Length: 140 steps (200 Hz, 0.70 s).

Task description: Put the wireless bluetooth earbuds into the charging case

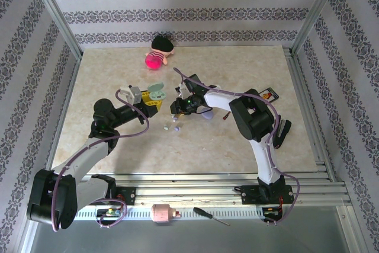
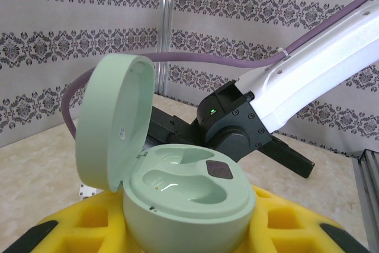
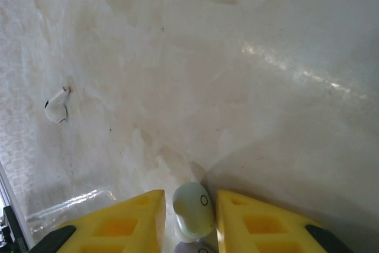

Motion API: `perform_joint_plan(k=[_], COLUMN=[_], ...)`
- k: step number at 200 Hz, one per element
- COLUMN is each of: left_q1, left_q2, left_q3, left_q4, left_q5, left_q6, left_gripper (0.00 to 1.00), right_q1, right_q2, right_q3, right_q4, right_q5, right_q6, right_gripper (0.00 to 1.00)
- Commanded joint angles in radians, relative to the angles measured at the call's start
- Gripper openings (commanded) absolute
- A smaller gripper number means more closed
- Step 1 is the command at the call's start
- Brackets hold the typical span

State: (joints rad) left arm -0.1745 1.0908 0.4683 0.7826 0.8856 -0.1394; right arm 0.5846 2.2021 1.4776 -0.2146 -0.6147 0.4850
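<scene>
Left claw (image 2: 188,232): yellow fingers (image 2: 65,226) clamped on either side of the mint charging case (image 2: 189,197), which is held up off the table (image 1: 118,81). The lid (image 2: 112,125) is hinged open and stands near upright on the left of the base in the left wrist view. The base tray has two moulded wells, both empty. A dark patch (image 2: 220,170) sits on the flat face between the wells, toward the edge away from the hinge.

Mid-table, top camera: two loose earbuds lie close together, a pale bud (image 1: 167,127) and a lavender-tinted bud (image 1: 176,129). Both are on the bare surface just on the near side of the right claw, outside any case. A plush doll (image 1: 159,53) lies at the far edge.

Right claw (image 3: 190,198): pointed down at the table with a whitish-mint earbud (image 3: 192,208) between its yellow fingers. The right finger looks to be touching it and there's a sliver of gap on the left, so I cannot tell if it's actually gripped. A white bud with a dark tip (image 3: 57,106) lies on the table, well apart from the fingers, up-left in the right wrist view.

Further right, a lavender oval thing (image 1: 209,115) sits partly under the right arm. I can't tell whether it is open or what it holds. Beyond it is a small black-and-red card (image 1: 270,93).
</scene>
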Motion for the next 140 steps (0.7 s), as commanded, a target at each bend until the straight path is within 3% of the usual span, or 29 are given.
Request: perform_joint_plan(k=[1, 36, 140], left_q1=[0.013, 0.013, 0.013], left_q2=[-0.023, -0.029, -0.028], left_q3=[-0.011, -0.013, -0.01], left_q4=[0.051, 0.049, 0.04], left_q5=[0.011, 0.006, 0.001], left_q6=[0.008, 0.011, 0.021], left_gripper=[0.31, 0.31, 0.31], right_q1=[0.007, 0.009, -0.023], right_q2=[0.04, 0.028, -0.137], right_q3=[0.017, 0.013, -0.091], right_q4=[-0.039, -0.039, -0.007], right_q5=[-0.002, 0.006, 0.124], right_q6=[-0.032, -0.033, -0.02], right_gripper=[0.29, 0.22, 0.2])
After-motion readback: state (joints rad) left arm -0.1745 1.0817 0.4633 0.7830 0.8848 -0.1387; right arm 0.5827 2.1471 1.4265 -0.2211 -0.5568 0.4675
